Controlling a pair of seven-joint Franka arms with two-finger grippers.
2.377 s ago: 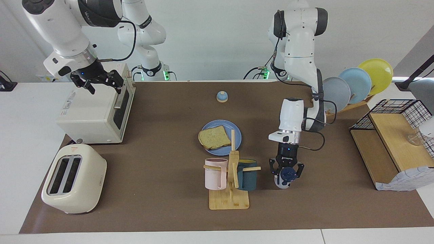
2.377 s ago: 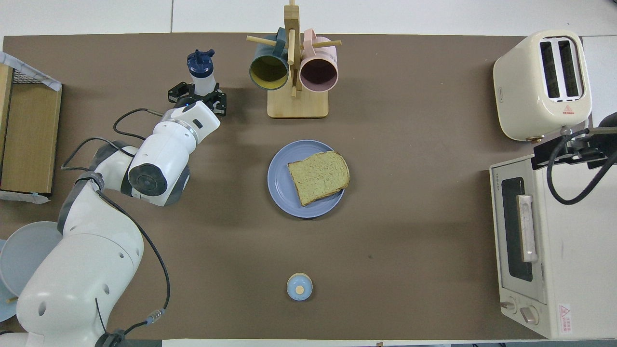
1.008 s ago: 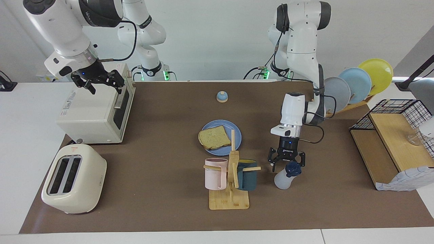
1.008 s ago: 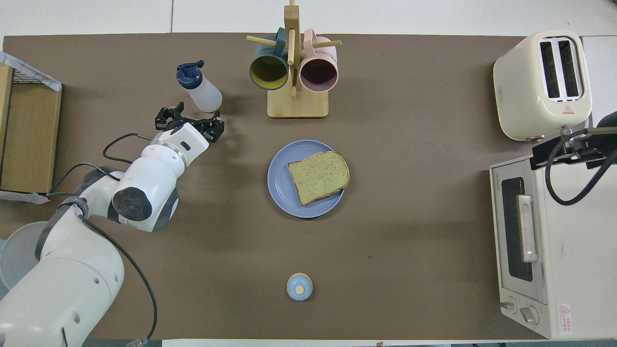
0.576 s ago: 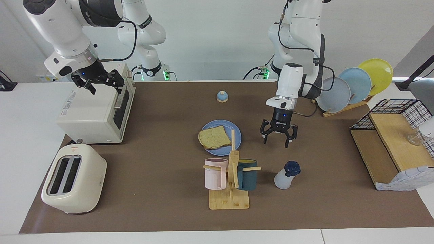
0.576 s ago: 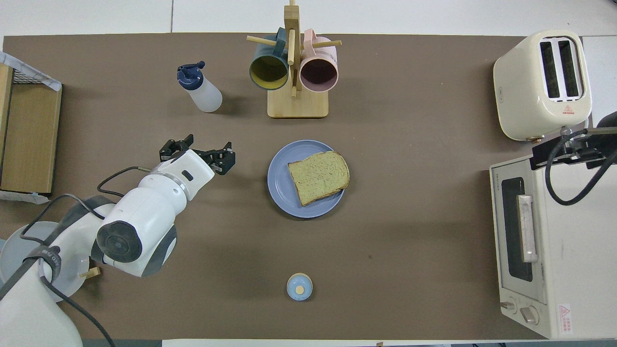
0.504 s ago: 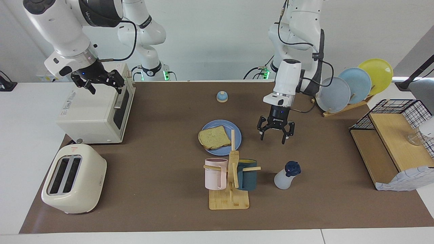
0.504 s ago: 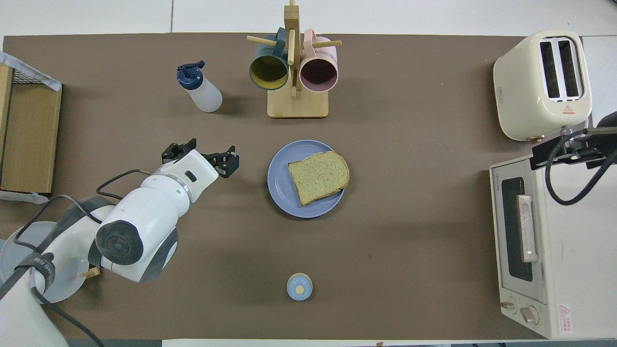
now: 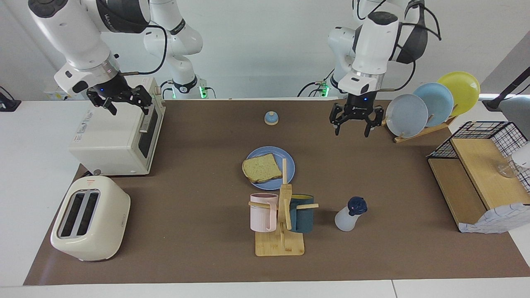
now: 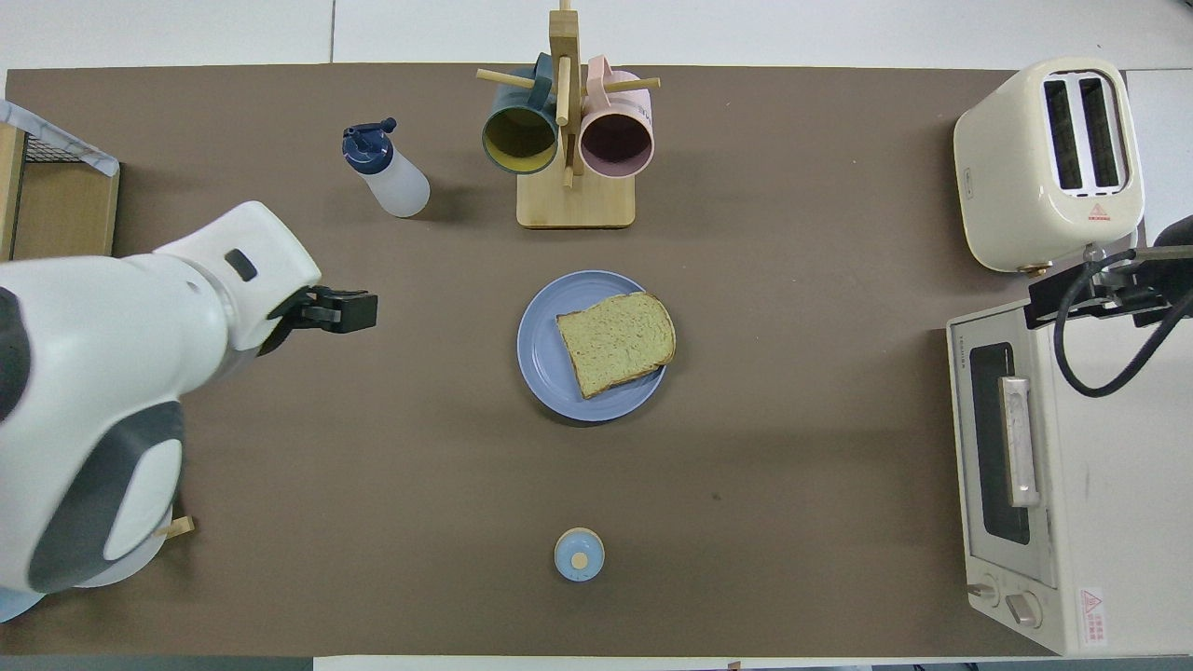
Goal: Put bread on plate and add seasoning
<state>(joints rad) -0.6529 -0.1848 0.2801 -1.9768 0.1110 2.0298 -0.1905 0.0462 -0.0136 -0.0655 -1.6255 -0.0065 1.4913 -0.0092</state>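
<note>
A: Where is the bread (image 9: 261, 168)?

B: It lies flat on the blue plate (image 9: 290, 165), in the middle of the table. One corner reaches over the rim toward the right arm's end.

A: And the seasoning (image 9: 350, 215)?

B: The bottle stands on the brown mat, farther from the robots than the plate, beside the mug rack (image 9: 282, 223) toward the left arm's end. It leans a little, its dark cap on top. Nothing touches it.

A: What does the left gripper (image 9: 355, 123) do?

B: It hangs in the air, empty, with the fingers spread apart. It is over the mat about midway between the robots' edge and the far edge, well apart from the rack of standing plates (image 9: 430, 103), a short way from the bottle.

A: The right gripper (image 9: 120, 100)?

B: It is over the toaster oven (image 9: 116, 134), fingers spread too, holding nothing.

A: Other things?

B: A small bell (image 9: 271, 118) sits nearer to the robots than the plate, and a cream toaster (image 9: 89, 217) stands farther from the robots than the oven.
</note>
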